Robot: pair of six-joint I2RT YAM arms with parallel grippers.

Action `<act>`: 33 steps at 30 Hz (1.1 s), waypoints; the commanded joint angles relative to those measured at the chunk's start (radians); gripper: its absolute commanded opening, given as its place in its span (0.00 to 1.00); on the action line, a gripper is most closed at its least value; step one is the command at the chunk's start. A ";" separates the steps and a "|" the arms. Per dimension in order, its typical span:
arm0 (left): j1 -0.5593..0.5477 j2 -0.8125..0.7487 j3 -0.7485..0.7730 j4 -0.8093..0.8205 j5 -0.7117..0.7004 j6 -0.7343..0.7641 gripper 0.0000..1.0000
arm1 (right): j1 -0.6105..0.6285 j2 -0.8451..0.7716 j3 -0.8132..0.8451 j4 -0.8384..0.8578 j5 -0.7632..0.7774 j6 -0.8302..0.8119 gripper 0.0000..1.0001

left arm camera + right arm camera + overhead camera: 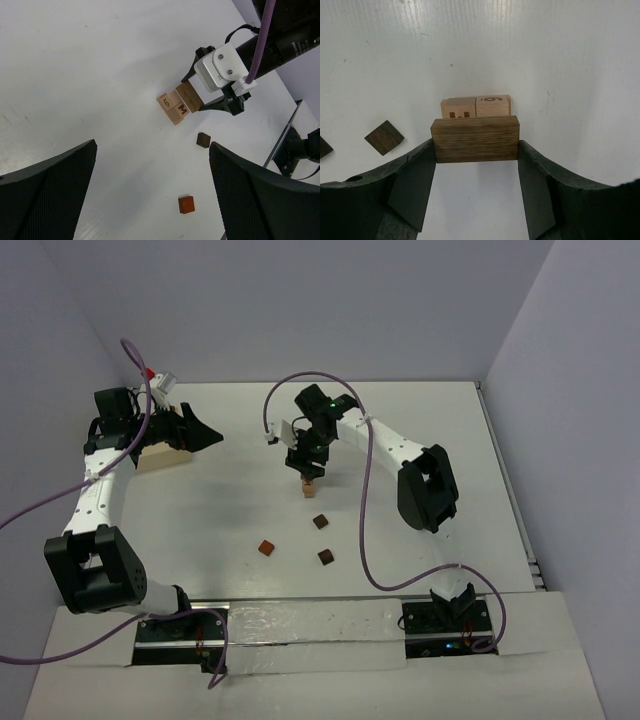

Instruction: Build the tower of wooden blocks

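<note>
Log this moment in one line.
right gripper: shut on long brown block | position: over two tan cubes | left gripper: open, empty | loose blocks: three

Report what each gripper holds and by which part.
Right gripper clamps the long dark wood block by its two short ends. Left gripper is open, holding nothing.

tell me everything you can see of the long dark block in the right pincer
The long block is a dark brown wooden bar with lengthwise grain, plain faces and square edges. It lies level, clamped at its two ends by the right pincer. It sits directly over two pale cubes that stand side by side on the table; whether it rests on them is unclear.
</note>
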 commanded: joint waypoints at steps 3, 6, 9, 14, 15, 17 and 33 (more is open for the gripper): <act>-0.005 0.003 0.045 0.041 0.022 -0.001 0.99 | -0.005 0.007 -0.003 0.008 0.018 -0.014 0.31; -0.005 0.003 0.049 0.037 0.020 -0.001 0.99 | -0.006 0.005 -0.012 0.015 0.015 -0.011 0.32; -0.007 0.004 0.046 0.042 0.025 -0.001 0.99 | -0.006 0.001 -0.021 0.021 0.015 -0.009 0.32; -0.007 0.009 0.046 0.047 0.029 -0.041 0.99 | -0.008 0.009 -0.020 0.027 0.015 -0.007 0.33; -0.007 0.007 0.046 0.047 0.030 -0.041 0.99 | -0.008 0.012 -0.019 0.028 0.015 -0.006 0.33; -0.005 0.009 0.044 0.047 0.031 -0.041 0.99 | -0.008 0.017 -0.018 0.030 0.020 -0.010 0.33; -0.007 0.016 0.052 0.045 0.034 -0.041 0.99 | -0.008 0.028 -0.035 0.050 0.023 -0.016 0.40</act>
